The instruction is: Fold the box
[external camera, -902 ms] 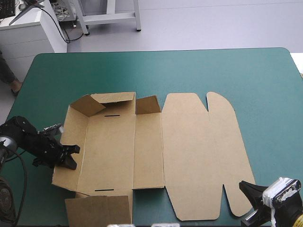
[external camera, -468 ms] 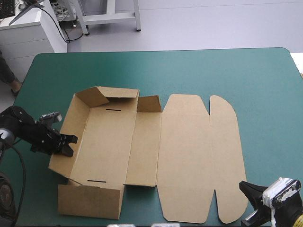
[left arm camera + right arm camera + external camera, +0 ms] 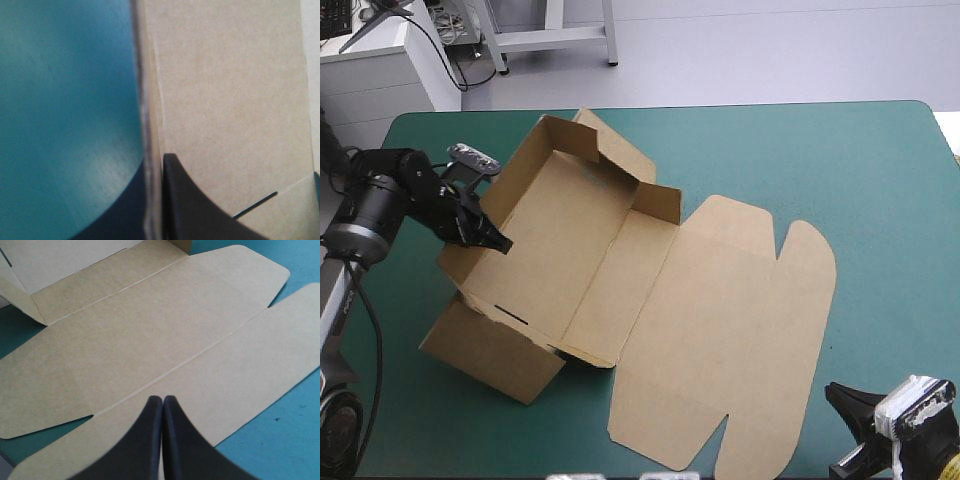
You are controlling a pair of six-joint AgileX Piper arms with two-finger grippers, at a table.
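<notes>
While the left tool [image 3: 498, 243] pinches its wall, the box [image 3: 720, 330] lies skewed, pointing near-right; right tool [image 3: 162, 400] closed, empty.

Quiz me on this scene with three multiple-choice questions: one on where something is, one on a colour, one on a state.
1. Where is the left tool? A on a raised wall of the box; B up in the air; C out of sight.
2. The table cover is: A red; B teal-green; C white.
3. The right tool is: A wide open; B shut on the box; C shut, empty.
Key: 1 A, board stands between its fingers; 2 B, in every view; 3 C, its fingers meet in an arch.
</notes>
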